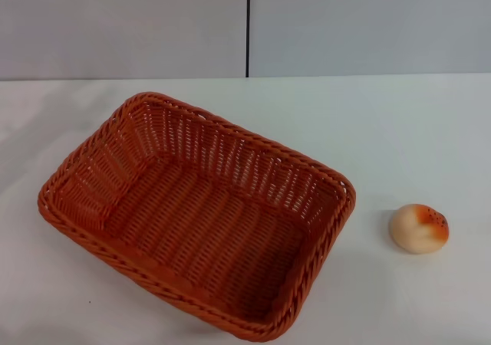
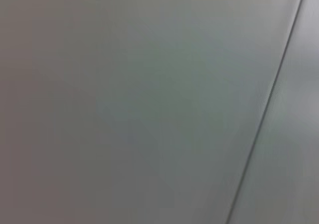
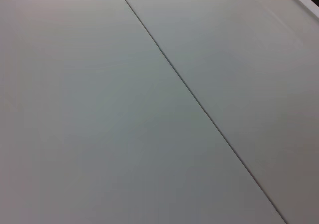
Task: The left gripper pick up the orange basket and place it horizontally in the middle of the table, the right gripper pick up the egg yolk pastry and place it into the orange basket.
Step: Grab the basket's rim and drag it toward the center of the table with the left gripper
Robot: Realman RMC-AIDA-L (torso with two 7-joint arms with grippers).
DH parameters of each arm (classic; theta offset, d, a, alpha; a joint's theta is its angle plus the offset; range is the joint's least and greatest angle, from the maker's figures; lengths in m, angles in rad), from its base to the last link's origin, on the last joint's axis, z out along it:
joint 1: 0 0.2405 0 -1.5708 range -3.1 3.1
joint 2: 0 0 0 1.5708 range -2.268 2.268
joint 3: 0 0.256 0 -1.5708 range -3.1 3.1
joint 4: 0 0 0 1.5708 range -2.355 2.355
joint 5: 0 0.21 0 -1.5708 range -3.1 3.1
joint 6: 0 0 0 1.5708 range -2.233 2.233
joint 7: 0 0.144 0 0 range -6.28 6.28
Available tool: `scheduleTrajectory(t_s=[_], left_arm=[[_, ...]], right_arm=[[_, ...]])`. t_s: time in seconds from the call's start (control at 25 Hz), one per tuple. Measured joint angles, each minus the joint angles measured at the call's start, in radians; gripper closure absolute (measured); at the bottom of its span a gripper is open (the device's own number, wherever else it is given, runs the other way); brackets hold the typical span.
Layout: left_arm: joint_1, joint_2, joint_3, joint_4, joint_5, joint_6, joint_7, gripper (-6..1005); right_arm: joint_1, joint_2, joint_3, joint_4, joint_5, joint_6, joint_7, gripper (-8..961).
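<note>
While no claw is seen: orange basket, askew on tabletop.
Long axis is set diagonally; egg yolk pastry is placed rightward; claw states cannot be told.

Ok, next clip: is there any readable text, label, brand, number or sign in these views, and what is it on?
None can be read in any view.
The orange basket: plain weave, no label or tag showing.
The egg yolk pastry: only dark speckles on the glazed top, no print.
The table and the wall panels behind it: blank, no sign or number.
Neither gripper is in view, so no markings to read there.
</note>
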Motion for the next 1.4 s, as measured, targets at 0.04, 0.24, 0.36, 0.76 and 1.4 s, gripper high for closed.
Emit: scheduleTrajectory(t_s=[0.04, 0.24, 0.36, 0.76, 1.4], left_arm=[[-0.010, -0.009, 0.075, 0.094, 0.039, -0.059, -0.055, 482], [-0.041, -0.018, 0.167, 0.242, 0.172, -0.161, -0.148, 469], [-0.052, -0.021, 0.177, 0.308, 0.234, -0.162, -0.173, 426], [-0.128, -0.011, 0.352, 0.617, 0.660, -0.084, -0.393, 200], [-0.141, -0.034, 0.445, 0.475, 0.850, -0.119, -0.399, 207]], right_arm=[[0.000, 0.000, 0.000, 0.001, 0.000, 0.001, 0.000, 273], [-0.006, 0.002, 0.000, 0.002, 0.000, 0.004, 0.000, 273], [-0.010, 0.002, 0.000, 0.003, 0.000, 0.004, 0.000, 272], [-0.017, 0.003, 0.000, 0.013, -0.006, 0.004, 0.000, 273], [-0.016, 0.003, 0.000, 0.017, -0.013, 0.011, 0.000, 272]])
